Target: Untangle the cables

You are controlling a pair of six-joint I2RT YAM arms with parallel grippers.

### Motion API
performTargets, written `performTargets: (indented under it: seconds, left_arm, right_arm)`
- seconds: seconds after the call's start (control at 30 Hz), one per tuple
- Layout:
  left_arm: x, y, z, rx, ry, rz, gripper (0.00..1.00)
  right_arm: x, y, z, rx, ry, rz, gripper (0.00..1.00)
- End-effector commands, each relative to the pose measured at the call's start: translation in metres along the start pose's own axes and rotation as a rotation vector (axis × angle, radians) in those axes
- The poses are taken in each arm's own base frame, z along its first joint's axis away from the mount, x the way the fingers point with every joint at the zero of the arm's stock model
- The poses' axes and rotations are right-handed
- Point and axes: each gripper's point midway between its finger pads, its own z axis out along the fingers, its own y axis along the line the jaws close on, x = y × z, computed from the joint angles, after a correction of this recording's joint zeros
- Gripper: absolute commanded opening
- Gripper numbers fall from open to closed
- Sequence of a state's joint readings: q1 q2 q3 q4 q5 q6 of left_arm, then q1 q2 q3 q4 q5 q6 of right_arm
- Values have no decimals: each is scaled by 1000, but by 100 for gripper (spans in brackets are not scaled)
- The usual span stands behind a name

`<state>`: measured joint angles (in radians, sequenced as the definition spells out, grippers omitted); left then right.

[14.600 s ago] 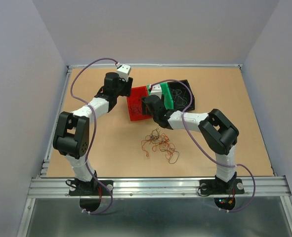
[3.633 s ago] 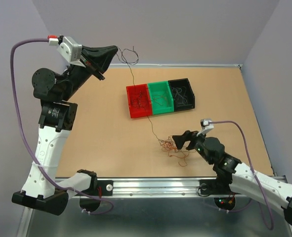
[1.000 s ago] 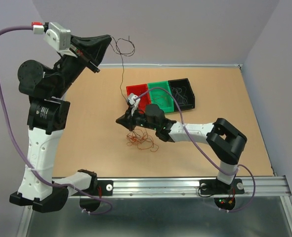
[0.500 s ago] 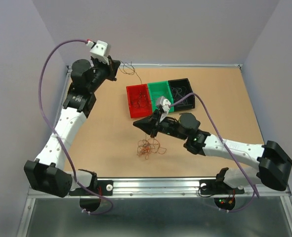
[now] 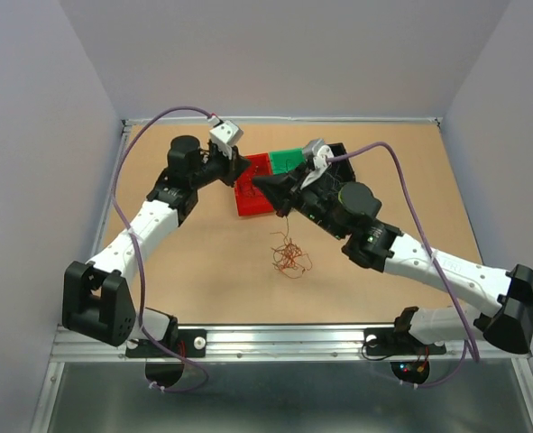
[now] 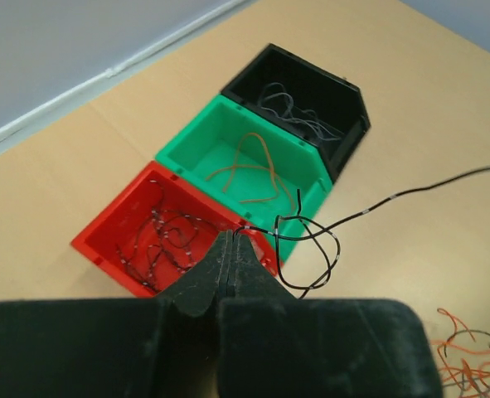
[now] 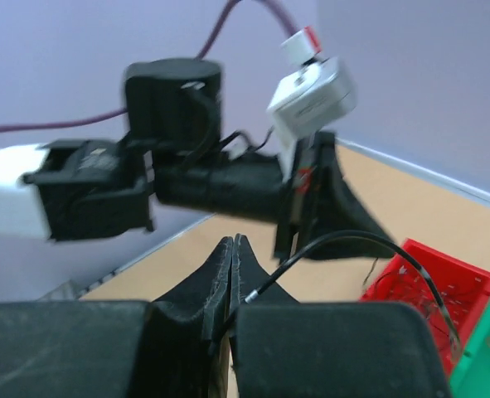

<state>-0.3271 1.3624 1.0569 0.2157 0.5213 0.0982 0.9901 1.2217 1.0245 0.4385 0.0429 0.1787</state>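
Both pincers pressed together: left gripper (image 6: pixel 230 239) pinches black wire (image 6: pixel 398 196) above red bin (image 6: pixel 116 211); right gripper (image 7: pixel 232 242) hold unclear. We'd lower well inside before releasing.

No legible text or markings

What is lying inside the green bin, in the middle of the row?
In the left wrist view, the green bin holds a thin orange-brown wire, looped on its floor. Its near wall hides a strip of that floor.
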Motion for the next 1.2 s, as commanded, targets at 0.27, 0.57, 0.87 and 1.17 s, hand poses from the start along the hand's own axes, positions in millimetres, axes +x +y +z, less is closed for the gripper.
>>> performTargets:
  seconds: [0.27, 0.57, 0.87, 1.17]
  left_arm:
    - [-36, -68, -16, 177, -123, 170, 0]
    - [-31, -75, -18, 227, -97, 189, 0]
    - [-32, -83, -27, 265, -85, 229, 0]
    - [-30, -86, -28, 287, -80, 239, 0]
  right_arm:
    - [38, -75, 7, 366, 213, -67, 2]
    - [54, -116, -21, 384, 250, -63, 17]
    - [79, -103, -15, 242, 331, -137, 48]
    - [102, -95, -8, 153, 393, -148, 63]
